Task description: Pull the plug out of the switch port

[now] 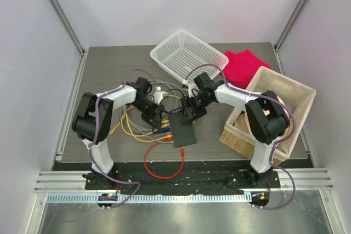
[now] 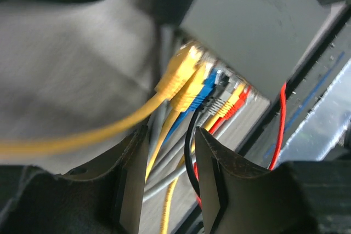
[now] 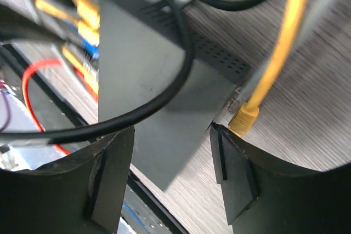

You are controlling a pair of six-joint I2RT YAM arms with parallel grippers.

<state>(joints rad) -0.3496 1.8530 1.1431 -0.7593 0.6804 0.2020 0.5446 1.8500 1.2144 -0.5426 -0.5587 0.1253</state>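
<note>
Hovering right claw (image 3: pixel 170 135) over switch (image 3: pixel 159 91), plugs (image 2: pixel 192 83) nr left claw (image 2: pixel 171 135)

The table (image 1: pixel 104 75) bears switch (image 1: pixel 182 129), cables (image 1: pixel 134 129), white basket (image 1: pixel 164 53), red cloth (image 1: pixel 245 65), woven bin (image 1: pixel 288 84).

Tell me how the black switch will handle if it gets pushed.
The switch looks thin, flat and stiff, so it would probably slide rather than tip. The cables plugged into one edge would likely tug or pivot it.

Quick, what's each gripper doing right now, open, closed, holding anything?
Left gripper: open, cables running between its fingers, nothing visibly clamped.
Right gripper: open wide over the switch, not gripping it.
</note>
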